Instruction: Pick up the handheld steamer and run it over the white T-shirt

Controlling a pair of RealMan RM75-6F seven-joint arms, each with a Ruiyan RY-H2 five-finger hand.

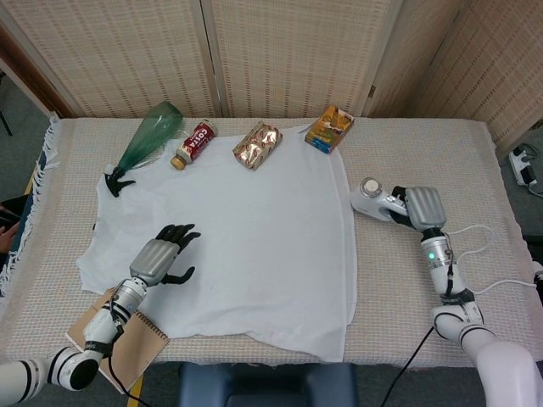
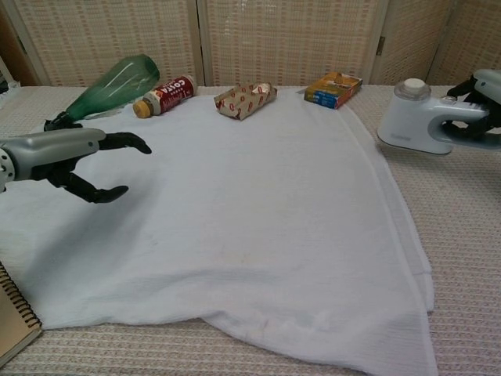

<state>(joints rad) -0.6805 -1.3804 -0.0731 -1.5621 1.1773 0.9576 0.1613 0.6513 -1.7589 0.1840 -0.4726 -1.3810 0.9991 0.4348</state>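
Your right hand [image 1: 422,207] grips the handle of the handheld steamer [image 1: 377,200], which is in the air above the table cloth [image 1: 424,153] just off the right edge of the white T-shirt [image 1: 254,237], near the table's right side. Your left hand [image 1: 163,257] hovers over the shirt's left part, fingers spread, holding nothing. A green bottle [image 1: 146,142], a brown bottle [image 1: 193,144], a snack packet [image 1: 258,143] and a box [image 1: 329,128] line the far edge.

Screened-off test table [image 1: 441,153], folding screens [image 1: 280,51]
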